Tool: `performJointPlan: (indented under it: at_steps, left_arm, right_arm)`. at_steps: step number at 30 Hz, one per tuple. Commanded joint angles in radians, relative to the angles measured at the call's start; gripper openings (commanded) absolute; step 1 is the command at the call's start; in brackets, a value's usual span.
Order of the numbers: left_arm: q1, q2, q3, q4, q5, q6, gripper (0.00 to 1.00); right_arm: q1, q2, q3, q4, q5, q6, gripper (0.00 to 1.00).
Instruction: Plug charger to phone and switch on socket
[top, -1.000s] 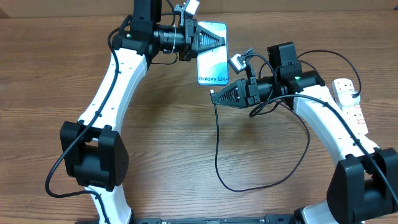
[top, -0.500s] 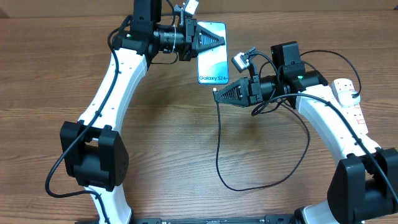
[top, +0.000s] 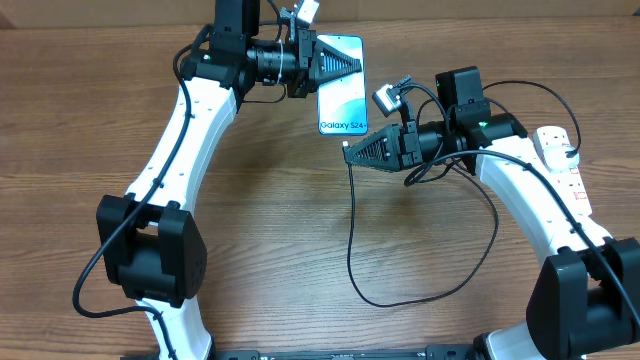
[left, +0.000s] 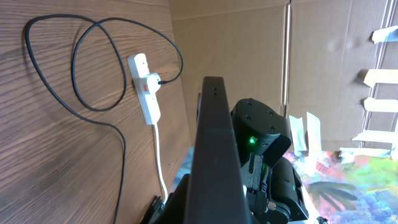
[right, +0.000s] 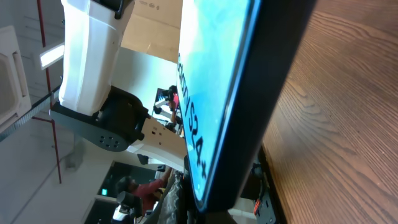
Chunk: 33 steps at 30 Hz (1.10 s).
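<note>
The phone (top: 343, 104), screen up with "Galaxy S24" at its near end, is held above the table by my left gripper (top: 352, 65), which is shut on its far half. My right gripper (top: 348, 149) is shut on the charger's connector tip, right at the phone's near end. I cannot tell whether the tip is in the port. The charger cable (top: 350, 235) hangs down and loops across the table. The socket strip (top: 556, 141) lies at the right edge. The left wrist view shows the phone edge-on (left: 214, 137), the socket (left: 147, 93) and the cable (left: 81, 106). The right wrist view shows the phone's screen (right: 211, 93) close up.
The cable loop runs back under the right arm (top: 520, 190) toward the socket strip. In the left wrist view the strip's white cord (left: 159, 158) runs off the table edge. Cardboard walls (left: 249, 50) stand behind the table.
The right gripper with the connector has edged slightly up and right toward the phone's near end. The left arm and phone have not moved.
</note>
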Motion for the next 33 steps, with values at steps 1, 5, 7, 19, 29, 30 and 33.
performJointPlan:
  at_steps: [1,5,7,19,29,30,33]
  left_arm:
    - [-0.008,-0.011,0.003,0.007,0.016,-0.01,0.04]
    - [-0.008,-0.011,0.003,0.007,0.016,-0.01,0.04]
    - [-0.008,-0.011,0.003,0.007,0.016,-0.01,0.04]
    - [-0.008,-0.011,0.003,0.007,0.016,-0.01,0.04]
    - [-0.008,-0.011,0.003,0.007,-0.002,-0.01,0.04]
    - [-0.008,-0.011,0.003,0.007,-0.003,-0.01,0.04]
    - [-0.008,-0.011,0.003,0.007,-0.002,-0.01,0.04]
  right_arm:
    - [-0.003,-0.008,0.01,0.001,-0.009,0.004,0.04]
    - [-0.003,-0.008,0.01,0.001,-0.009,0.004,0.04]
    - [-0.003,-0.008,0.01,0.001,-0.009,0.004,0.04]
    - [-0.003,-0.008,0.01,0.001,-0.009,0.004,0.04]
    - [-0.003,-0.008,0.01,0.001,-0.009,0.003,0.04]
    - [-0.003,-0.008,0.01,0.001,-0.009,0.003,0.04]
    - [-0.003,-0.008,0.01,0.001,-0.009,0.003,0.04]
